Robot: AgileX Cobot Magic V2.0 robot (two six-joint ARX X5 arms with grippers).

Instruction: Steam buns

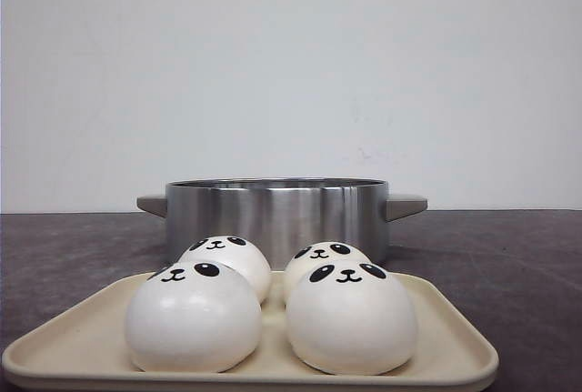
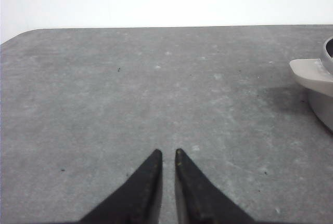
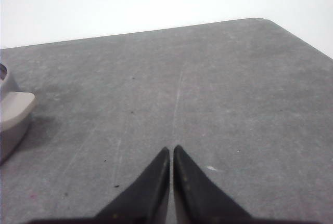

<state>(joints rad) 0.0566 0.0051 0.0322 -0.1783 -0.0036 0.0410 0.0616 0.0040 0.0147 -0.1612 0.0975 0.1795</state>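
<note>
Several white panda-faced buns lie on a beige tray (image 1: 452, 336) at the front of the table: one at front left (image 1: 193, 317), one at front right (image 1: 351, 319), and two more behind them (image 1: 227, 258) (image 1: 323, 257). Neither gripper shows in the front view. My left gripper (image 2: 168, 152) hovers over bare grey tabletop, its black fingers nearly together with nothing between them. My right gripper (image 3: 171, 148) is shut and empty over bare tabletop too. No bun appears in either wrist view.
A stainless steel pot (image 1: 277, 212) with grey side handles stands just behind the tray. One handle (image 2: 311, 73) shows at the edge of the left wrist view, the other handle (image 3: 14, 110) at the edge of the right wrist view. A white wall is behind the table.
</note>
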